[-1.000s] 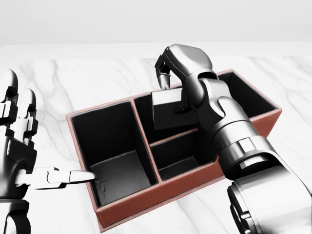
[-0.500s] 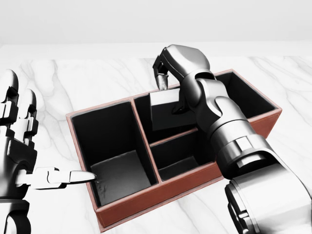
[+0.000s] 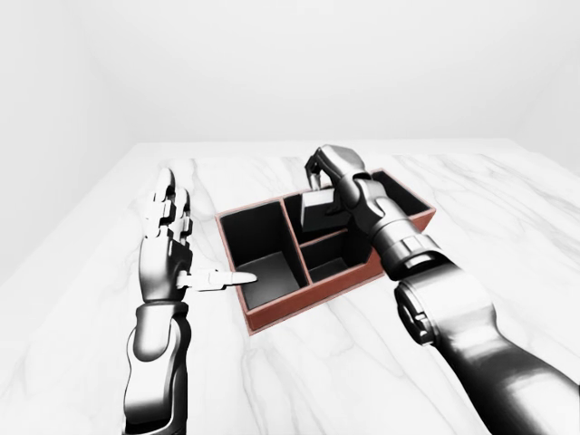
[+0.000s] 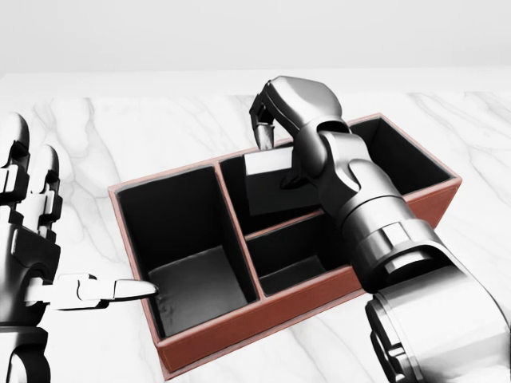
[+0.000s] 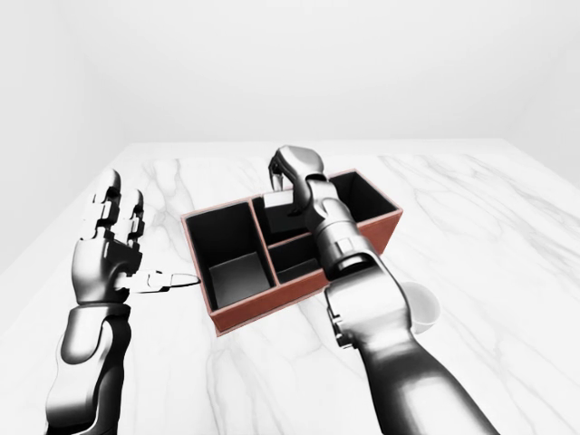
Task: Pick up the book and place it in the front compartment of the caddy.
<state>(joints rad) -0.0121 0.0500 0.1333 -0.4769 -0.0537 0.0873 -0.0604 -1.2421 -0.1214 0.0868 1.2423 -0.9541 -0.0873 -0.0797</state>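
Our right hand (image 4: 275, 108) curled over book (image 4: 271, 183), fingers pinching its top edge; book hangs upright just below hand, lower part inside caddy (image 4: 263, 319) compartment directly beneath hand, the upper middle one in head view. We cannot tell whether book touches compartment floor. Our left hand (image 4: 32, 239) spread wide, holding nothing, beside caddy's left wall, thumb tip near rim. White round object (image 5: 421, 308) on marble table (image 3: 507, 208), beside our right forearm.

Glossy silver-grey arms; segmented fingers (image 4: 17, 171)
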